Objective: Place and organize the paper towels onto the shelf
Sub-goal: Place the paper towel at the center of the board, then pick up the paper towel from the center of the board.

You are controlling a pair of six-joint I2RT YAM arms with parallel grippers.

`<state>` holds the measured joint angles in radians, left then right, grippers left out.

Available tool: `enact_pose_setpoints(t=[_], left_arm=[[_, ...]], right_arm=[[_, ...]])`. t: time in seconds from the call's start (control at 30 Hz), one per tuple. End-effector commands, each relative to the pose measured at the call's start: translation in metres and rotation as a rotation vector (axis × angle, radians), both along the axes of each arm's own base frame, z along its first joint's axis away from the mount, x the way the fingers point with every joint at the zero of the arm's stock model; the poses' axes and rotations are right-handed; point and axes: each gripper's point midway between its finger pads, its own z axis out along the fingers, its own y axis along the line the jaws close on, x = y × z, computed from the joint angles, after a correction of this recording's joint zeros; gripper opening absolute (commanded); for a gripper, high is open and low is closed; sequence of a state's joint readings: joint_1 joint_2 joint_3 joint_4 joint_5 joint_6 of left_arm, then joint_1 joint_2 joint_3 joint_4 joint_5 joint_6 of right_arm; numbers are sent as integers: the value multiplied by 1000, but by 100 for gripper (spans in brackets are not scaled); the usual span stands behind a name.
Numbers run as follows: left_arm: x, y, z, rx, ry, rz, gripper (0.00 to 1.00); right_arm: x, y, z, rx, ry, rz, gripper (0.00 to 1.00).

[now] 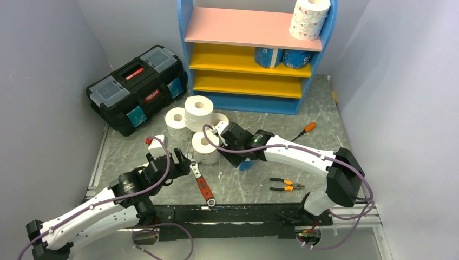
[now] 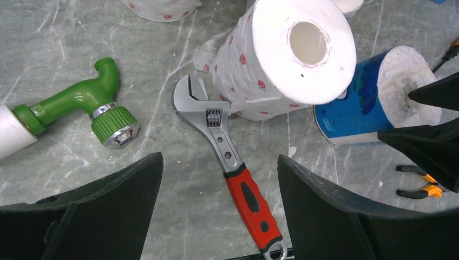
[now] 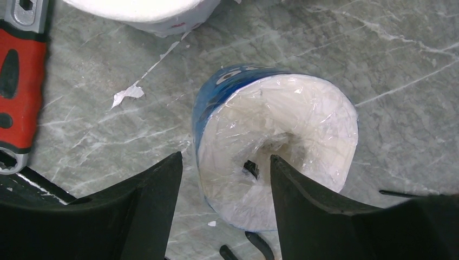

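The shelf stands at the back with a pink-dotted paper towel roll on its pink top board and two blue-wrapped rolls on the upper yellow board. Several white rolls are clustered on the floor in front of it. A blue-wrapped roll stands upright under my right gripper. That gripper is open, with one finger at the roll's core and the other outside its wall. My left gripper is open over the wrench handle, close to a pink-dotted roll.
A black toolbox sits at the back left. A red-handled wrench, a green hose nozzle, orange pliers and an orange screwdriver lie on the floor. Walls close in on both sides.
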<state>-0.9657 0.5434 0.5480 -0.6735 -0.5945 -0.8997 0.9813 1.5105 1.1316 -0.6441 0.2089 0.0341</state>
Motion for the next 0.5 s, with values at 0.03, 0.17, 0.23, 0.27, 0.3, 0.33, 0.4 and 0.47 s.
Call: enact_pose_setpoints(t=[0.03, 0.17, 0.23, 0.27, 0.3, 0.33, 0.4, 0.47], left_arm=[[3, -4, 10, -21, -12, 3, 83], [2, -6, 8, -26, -10, -2, 83], [2, -6, 8, -27, -6, -3, 83], [2, -5, 8, -27, -5, -1, 83], [1, -4, 7, -26, -4, 1, 83], [1, -4, 7, -24, -4, 2, 83], [1, -3, 8, -25, -7, 4, 83], [1, -3, 8, -29, -10, 5, 83]], right_arm=[[4, 10, 11, 54, -29, -16, 62], [3, 7, 6, 39, -23, -15, 59], [3, 5, 4, 28, -20, -15, 56], [2, 5, 3, 23, -17, -15, 56], [2, 5, 2, 19, -16, -14, 55], [2, 5, 2, 20, -14, -14, 55], [2, 5, 0, 16, -8, -13, 53], [1, 5, -2, 10, -3, -11, 50]])
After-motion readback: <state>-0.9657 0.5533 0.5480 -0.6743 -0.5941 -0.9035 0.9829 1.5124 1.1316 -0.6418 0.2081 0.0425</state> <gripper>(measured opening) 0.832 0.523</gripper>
